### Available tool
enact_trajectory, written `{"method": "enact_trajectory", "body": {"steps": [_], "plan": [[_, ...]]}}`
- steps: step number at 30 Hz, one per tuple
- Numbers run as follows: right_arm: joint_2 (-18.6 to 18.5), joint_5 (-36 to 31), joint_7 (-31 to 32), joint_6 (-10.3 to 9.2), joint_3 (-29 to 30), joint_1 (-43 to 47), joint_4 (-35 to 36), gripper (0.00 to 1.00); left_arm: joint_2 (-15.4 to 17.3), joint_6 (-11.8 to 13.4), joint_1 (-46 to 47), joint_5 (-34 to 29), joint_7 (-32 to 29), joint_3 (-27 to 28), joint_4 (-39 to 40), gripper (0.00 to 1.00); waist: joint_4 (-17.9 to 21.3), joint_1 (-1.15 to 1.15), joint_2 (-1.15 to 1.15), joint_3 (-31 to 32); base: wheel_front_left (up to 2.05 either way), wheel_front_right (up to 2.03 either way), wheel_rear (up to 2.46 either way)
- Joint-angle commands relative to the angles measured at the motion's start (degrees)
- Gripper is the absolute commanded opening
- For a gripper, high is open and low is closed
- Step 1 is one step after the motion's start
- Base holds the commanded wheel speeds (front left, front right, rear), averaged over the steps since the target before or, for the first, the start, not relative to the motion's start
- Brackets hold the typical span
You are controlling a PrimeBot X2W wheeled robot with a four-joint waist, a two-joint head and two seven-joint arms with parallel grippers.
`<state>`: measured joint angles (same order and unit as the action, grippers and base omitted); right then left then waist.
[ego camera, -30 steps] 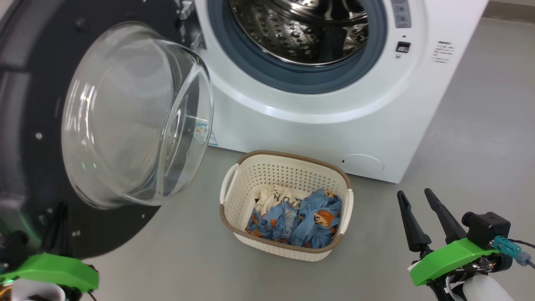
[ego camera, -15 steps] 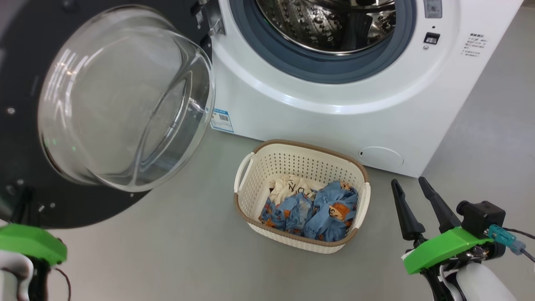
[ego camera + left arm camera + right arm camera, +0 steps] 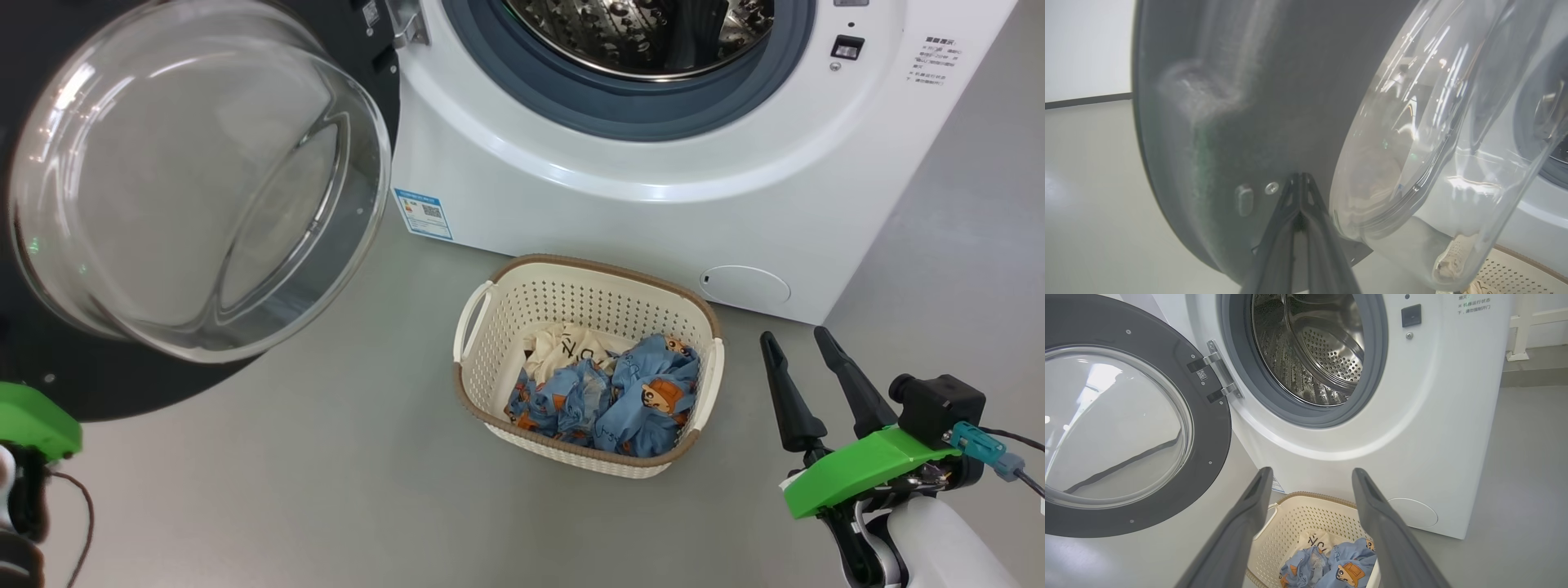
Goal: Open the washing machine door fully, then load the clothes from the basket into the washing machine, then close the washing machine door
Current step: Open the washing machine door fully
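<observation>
**Door wide open, basket full, right jaws spread**

The washing machine door stands swung out on the left. It is a glossy black ring around a clear glass bowl that bulges toward me. The two dark fingers of my left gripper are pressed together with nothing between them. Their tips are close to the door's dull inner face, beside a small screw; contact not discernible. My right gripper hangs near right with its fingers parted wide and empty, just right of the basket.

The washing machine is a smooth white box at far centre. A grey-blue rubber gasket rings its perforated steel drum.

The basket is a rounded rectangle of cream perforated plastic with a brown woven-look rim. It sits on the grey floor, just in front of the machine and clear of the door's lower edge. The clothes lie crumpled inside it. The blue bear-print fabric is on the near side, and a cream-white piece with black lettering is at far left.

Smooth floor lies open between door and basket, and right of the machine.
</observation>
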<state>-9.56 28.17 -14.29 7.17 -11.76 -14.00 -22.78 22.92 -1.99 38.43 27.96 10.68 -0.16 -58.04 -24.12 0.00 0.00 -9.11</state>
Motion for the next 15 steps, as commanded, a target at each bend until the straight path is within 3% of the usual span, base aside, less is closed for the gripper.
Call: {"method": "enact_trajectory", "body": {"steps": [1,15], "plan": [[0.1,-0.7,-0.7,0.32,-1.3,-1.9,1.1,1.0,4.9,0.0,3.4,-0.7,1.1,1.6,-0.2,0.0,0.2,0.0,0.0,-0.2,0.0,0.0,0.0],[0.9,-0.7,-0.7,0.32,-1.0,-2.0,1.3,1.0,5.5,-2.3,7.2,-0.7,3.5,0.6,-7.0,0.0,0.8,0.0,0.0,-0.2,0.0,0.0,0.0]]}}
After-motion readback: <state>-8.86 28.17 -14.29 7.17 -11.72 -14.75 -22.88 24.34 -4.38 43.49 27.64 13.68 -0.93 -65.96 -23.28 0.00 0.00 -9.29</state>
